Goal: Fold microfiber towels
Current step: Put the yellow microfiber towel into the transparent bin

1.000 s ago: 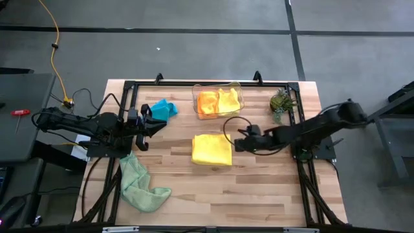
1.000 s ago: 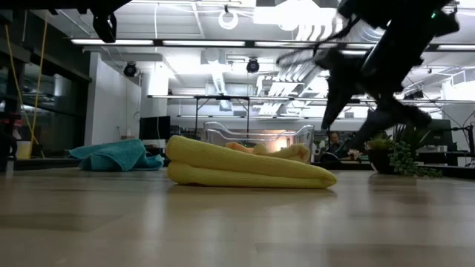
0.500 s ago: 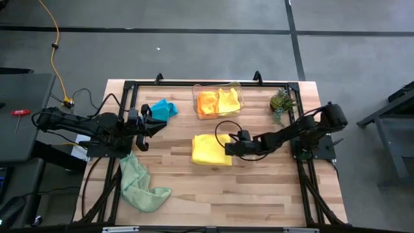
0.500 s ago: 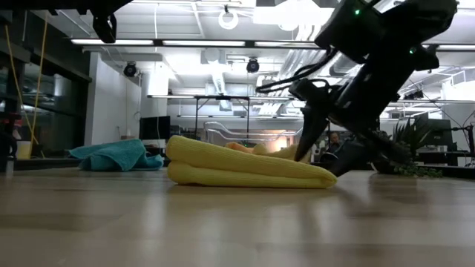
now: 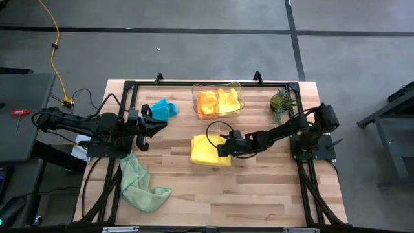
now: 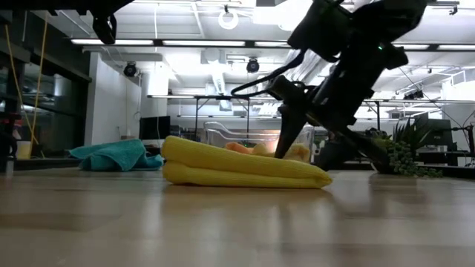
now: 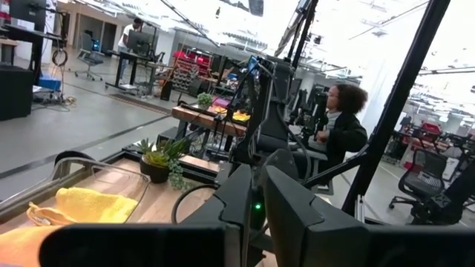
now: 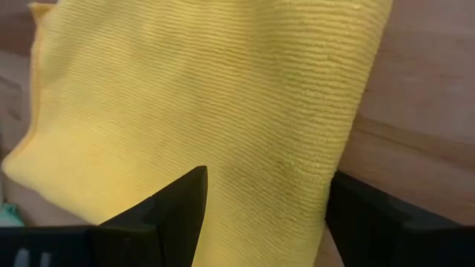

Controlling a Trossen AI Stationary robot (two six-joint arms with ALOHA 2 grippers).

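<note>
Folded yellow towel point(image 5: 209, 149) mid-table, 6 o'clock of bin point(image 5: 218, 101). Right gripper point(image 5: 222, 148) spread wide over its 3 o'clock edge, holding nothing. Left gripper point(image 5: 150, 120) clenched, empty, parked at 9 o'clock. Towel soft, light, floppy; probably pinch a stacked edge.

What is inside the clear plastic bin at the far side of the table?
The clear plastic bin holds an orange towel and a yellow towel, side by side. Anything under them is hidden.

Ribbed, matt yellow cloth towel point(image 8: 208, 96) lies on a smooth, light wooden table point(image 5: 259, 181).
</note>
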